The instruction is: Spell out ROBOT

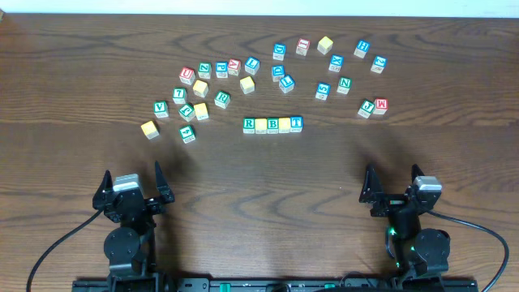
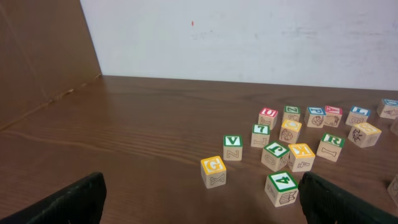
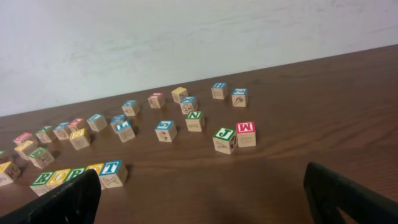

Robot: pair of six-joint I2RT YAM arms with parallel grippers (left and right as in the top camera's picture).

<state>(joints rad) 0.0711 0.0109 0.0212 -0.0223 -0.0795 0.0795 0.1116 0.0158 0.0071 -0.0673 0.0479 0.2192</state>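
- Wide open and gripping nothing: left claw [image 1: 133,170], raised at the near left of the table [image 1: 243,211], well apart from every cube.
- Equally wide open and empty: right claw [image 1: 393,172], at the near right.
- Mid-table, farther out than both claws: row of five cubes [image 1: 272,124], sides touching, in a straight line.
- Left to right in that row: green R cube [image 1: 249,124], first yellow cube [image 1: 261,125], green B cube [image 1: 272,124], second yellow cube [image 1: 285,125], blue T cube [image 1: 297,123].
- In the right wrist view, low on the left and partly hidden behind a dark finger [image 3: 56,199].
- Beyond the row, in a loose arc: scattered cubes [image 1: 280,73], none touching the row.
- Right of the row, just beside each other: red M cube [image 1: 380,105] and green J cube [image 1: 366,109].
- Nearest the left claw: yellow G cube [image 2: 213,171] and green 4 cube [image 2: 281,186], apart from each other.
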